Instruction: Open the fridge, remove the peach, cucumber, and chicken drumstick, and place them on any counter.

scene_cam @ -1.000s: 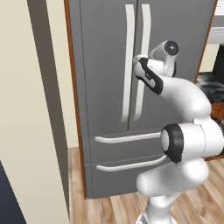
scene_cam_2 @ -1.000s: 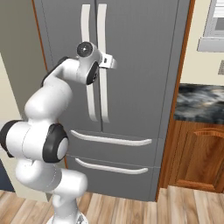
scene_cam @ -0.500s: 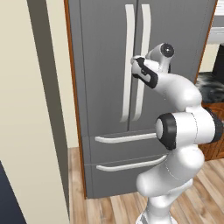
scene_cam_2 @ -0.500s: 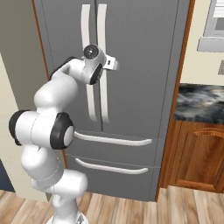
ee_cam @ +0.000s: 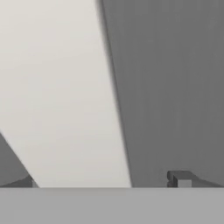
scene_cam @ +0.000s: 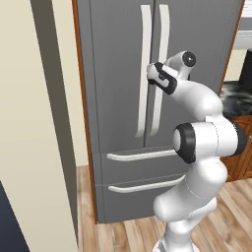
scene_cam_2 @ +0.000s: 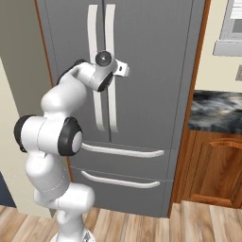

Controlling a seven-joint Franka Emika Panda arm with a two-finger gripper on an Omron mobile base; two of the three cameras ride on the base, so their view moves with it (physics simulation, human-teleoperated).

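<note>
Since the earlier frame, arm elbow rises and gripper (scene_cam_2: 124, 70) has closed in on the fridge (scene_cam: 118, 59) door handles (scene_cam: 143, 69). Fingers spread wide, gripping nothing; one pale handle lies broad and close before them. Both doors shut, both drawers shut. Marbled counter (scene_cam_2: 217, 111) stands right of fridge.

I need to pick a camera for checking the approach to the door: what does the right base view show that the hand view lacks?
Right base view: the whole closed fridge, its two lower drawers, the counter to its right, and the gripper at the door handles. Hand view: a close look at one pale handle, with a dark fingertip at the bottom. Both: grey door and handle.
</note>
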